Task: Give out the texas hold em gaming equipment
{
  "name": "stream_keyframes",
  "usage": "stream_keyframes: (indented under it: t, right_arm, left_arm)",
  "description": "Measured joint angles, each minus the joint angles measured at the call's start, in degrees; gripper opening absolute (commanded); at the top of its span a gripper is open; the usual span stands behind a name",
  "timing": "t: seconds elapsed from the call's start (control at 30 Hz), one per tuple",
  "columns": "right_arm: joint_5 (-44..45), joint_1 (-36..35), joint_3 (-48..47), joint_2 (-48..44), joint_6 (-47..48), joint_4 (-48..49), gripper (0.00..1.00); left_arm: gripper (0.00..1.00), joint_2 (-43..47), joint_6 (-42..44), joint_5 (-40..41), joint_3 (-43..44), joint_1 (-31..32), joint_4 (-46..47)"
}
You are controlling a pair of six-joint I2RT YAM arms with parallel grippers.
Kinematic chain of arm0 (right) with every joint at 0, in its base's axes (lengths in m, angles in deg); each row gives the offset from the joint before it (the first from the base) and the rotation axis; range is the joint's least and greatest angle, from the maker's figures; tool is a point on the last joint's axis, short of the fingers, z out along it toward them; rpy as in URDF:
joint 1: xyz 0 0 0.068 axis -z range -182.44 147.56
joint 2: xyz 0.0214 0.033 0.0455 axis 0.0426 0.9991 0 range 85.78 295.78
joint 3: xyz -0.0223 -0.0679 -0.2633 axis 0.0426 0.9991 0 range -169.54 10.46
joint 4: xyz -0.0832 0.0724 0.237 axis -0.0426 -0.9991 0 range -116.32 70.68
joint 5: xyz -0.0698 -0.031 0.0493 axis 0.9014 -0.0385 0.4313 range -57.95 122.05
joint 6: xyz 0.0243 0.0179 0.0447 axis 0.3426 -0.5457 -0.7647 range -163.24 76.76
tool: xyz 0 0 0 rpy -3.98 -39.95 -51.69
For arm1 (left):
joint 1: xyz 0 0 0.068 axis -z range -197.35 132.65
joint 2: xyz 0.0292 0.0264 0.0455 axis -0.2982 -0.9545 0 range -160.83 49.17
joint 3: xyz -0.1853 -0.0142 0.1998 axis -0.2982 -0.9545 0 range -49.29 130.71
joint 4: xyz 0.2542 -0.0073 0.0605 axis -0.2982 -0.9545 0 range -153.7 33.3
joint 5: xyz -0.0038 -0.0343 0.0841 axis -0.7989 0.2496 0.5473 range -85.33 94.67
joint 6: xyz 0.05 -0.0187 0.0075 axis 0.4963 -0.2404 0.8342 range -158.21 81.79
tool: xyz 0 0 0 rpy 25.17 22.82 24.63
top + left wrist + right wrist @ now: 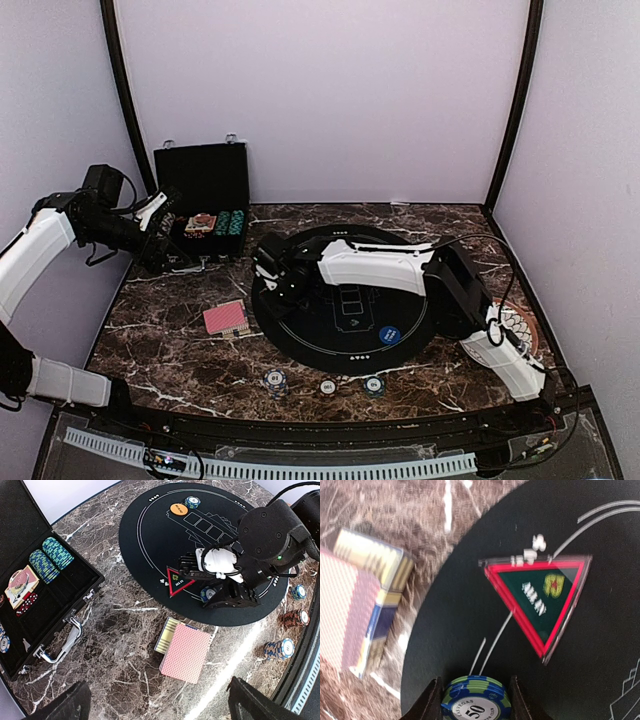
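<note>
A blue stack (275,381), a red stack (328,387) and a teal stack (373,385) stood in a row along the near edge of the table (170,355). Beyond them one deck (186,652) lay back up, left of the mat (300,340), its long axis running toward the mat's rim. One blue button (390,334) sat on the mat's near side. The right arm reached leftward across the mat, wrist bent down. The right gripper (475,690) was clamped on the held chips (476,707), a blue-green stack lying flat, "50" up. Just beyond, one triangle (540,597) lay flat, a corner toward those chips. Far left, the left arm hovered by the open case (30,580), with the left gripper (159,690) spread wide and holding nothing.
</note>
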Motion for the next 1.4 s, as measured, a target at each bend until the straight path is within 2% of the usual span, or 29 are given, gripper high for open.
stream_keyframes:
  t: [0.07, 0.13, 0.2, 0.27, 0.43, 0.6, 0.73, 1.0, 1.13, 1.27, 1.4]
  right_arm:
    - [0.0, 0.3, -0.9, 0.7, 0.0, 0.7, 0.00]
    - [-0.2, 0.6, -1.0, 1.0, 0.0, 0.9, 0.14]
    - [-0.2, 0.8, -1.1, 1.1, 0.0, 1.3, 0.34]
    - [-0.4, 0.9, -1.1, 1.1, 0.0, 1.4, 0.47]
    - [-0.7, 1.2, -1.1, 1.1, 0.1, 1.7, 0.62]
    - [-0.6, 1.3, -1.0, 0.5, 0.2, 1.4, 0.63]
    - [-0.3, 1.4, 2.8, -4.2, 0.3, 1.2, 0.62]
    - [-1.3, 1.6, 24.3, -30.6, 0.5, 2.7, 0.68]
    - [-1.9, 1.6, 40.3, -44.0, -0.7, 2.9, 0.70]
    - [-3.0, 0.9, 53.3, -50.3, -2.9, 1.0, 0.74]
    - [-3.8, -1.3, 59.5, -52.6, -4.6, -1.2, 0.76]
  left_arm:
    - [0.99, 0.0, 0.0, 0.0, 0.0, 0.0, 0.0]
    - [0.99, 0.0, 0.0, 0.0, 0.0, 0.0, 0.0]
    - [0.99, 0.0, 0.0, 0.0, 0.0, 0.0, 0.0]
    - [0.99, 0.0, 0.0, 0.0, 0.0, 0.0, 0.0]
    - [0.99, 0.0, -0.5, 0.0, 0.8, 0.0, 0.0]
    - [0.99, 0.0, -0.6, 0.0, 0.9, 0.0, 0.0]
    - [0.99, 0.0, -0.8, 0.1, 0.9, 0.0, 0.0]
    - [0.99, -0.1, -0.8, 0.0, 2.5, 0.0, -0.6]
    - [0.99, -0.1, -0.8, 0.0, 2.6, 0.1, -0.9]
    - [0.99, -0.1, -0.8, 0.0, 2.6, 0.4, -0.9]
    - [0.99, -0.1, -0.8, 0.1, 2.6, 0.6, -0.9]
